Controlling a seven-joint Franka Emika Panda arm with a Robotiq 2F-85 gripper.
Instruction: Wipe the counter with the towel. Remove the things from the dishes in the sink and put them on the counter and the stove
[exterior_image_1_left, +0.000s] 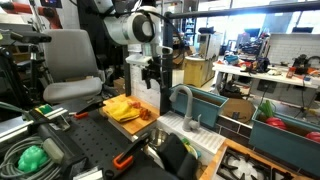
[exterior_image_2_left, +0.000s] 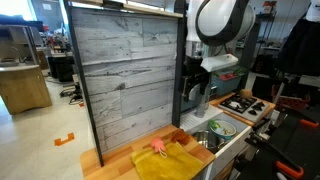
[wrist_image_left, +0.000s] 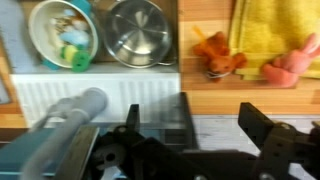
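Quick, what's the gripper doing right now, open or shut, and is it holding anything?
Gripper: open, with nothing between its fingers in the wrist view.

Looked like a robotics lab or workshop rather than a home: had a small counter (exterior_image_2_left: 115, 162), faucet (exterior_image_1_left: 186, 100) and stove (exterior_image_2_left: 243, 104) set before a plank wall (exterior_image_2_left: 125, 75), ringed by an office chair (exterior_image_1_left: 72, 58), cluttered workbenches (exterior_image_1_left: 262, 72) and coiled cables (exterior_image_1_left: 14, 150).

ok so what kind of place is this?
Probably a lab with a mock kitchen: a faucet, stove and wooden counter form a small unit, while an office chair and cluttered workbenches stand behind it.
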